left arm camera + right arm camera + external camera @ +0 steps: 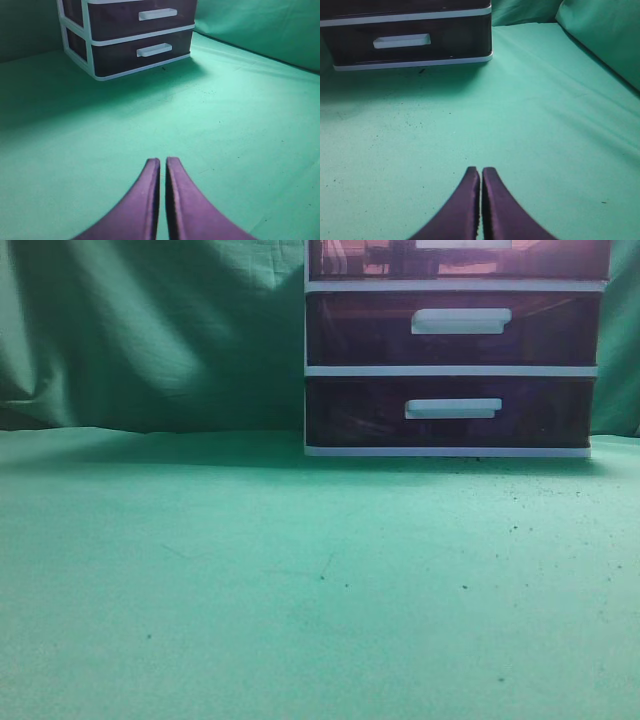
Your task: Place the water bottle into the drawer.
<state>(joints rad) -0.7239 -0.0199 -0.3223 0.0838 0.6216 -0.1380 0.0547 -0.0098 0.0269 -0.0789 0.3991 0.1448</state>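
The white-framed unit (450,370) stands at the back right of the green cloth. The drawer (460,262), the topmost one, is cut off by the upper edge of the exterior view and looks lighter and redder than the two below. I cannot tell what is inside it. The water bottle shows in no view. My left gripper (162,161) is shut and empty above bare cloth, well short of the unit. My right gripper (480,170) is shut and empty, also over bare cloth. Neither gripper shows in the exterior view.
The middle drawer (455,332) and bottom drawer (450,412) are shut, with white handles. The left wrist view shows both (140,15); the right wrist view shows the bottom drawer (402,42). A green cloth backdrop (150,330) hangs behind the green table cloth (300,580).
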